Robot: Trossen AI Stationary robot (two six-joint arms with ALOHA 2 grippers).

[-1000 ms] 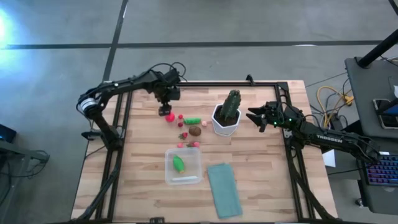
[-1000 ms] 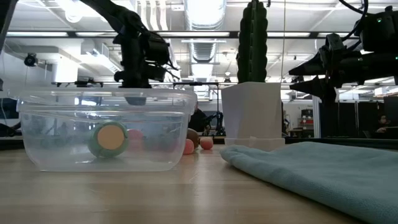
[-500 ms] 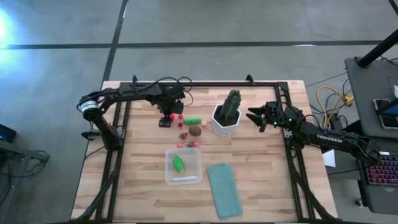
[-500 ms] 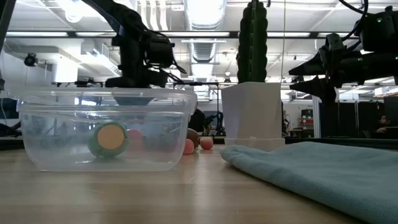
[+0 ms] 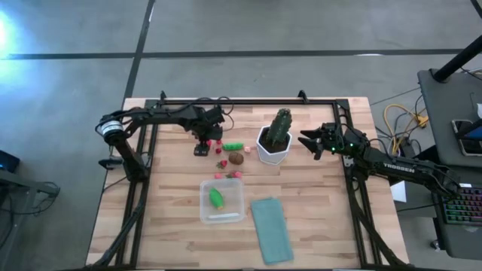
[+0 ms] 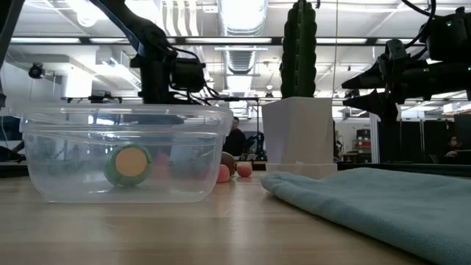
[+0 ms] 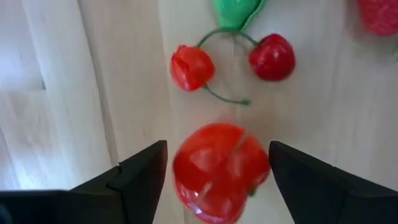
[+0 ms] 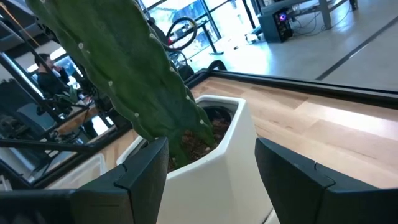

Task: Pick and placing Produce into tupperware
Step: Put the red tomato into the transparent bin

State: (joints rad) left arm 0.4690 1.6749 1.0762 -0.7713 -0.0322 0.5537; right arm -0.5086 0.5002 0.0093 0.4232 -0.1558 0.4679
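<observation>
My left gripper (image 5: 201,148) is low over the far-left part of the table, open. In the left wrist view its fingers (image 7: 143,171) stand on either side of the red round produce piece (image 7: 217,171), close beside it. A pair of cherries (image 7: 233,59) lies just beyond. The green elongated piece (image 5: 233,146), the brown round one (image 5: 236,158) and small red and pink pieces (image 5: 228,174) rest on the wood. The clear tupperware (image 5: 233,213) sits nearer, with a green piece (image 5: 217,198) inside. My right gripper (image 5: 303,141) waits open beside the cactus pot.
A tall green cactus in a white pot (image 5: 273,143) stands right of the produce, between the two grippers. A flat teal-green sheet (image 5: 271,229) lies right of the tupperware near the table's near edge. Bare wood shows on the left and right sides.
My left gripper has come down toward the table and a little toward the near edge, over the red round piece, which now sits between its fingers. The produce and the tupperware have stayed in place.
</observation>
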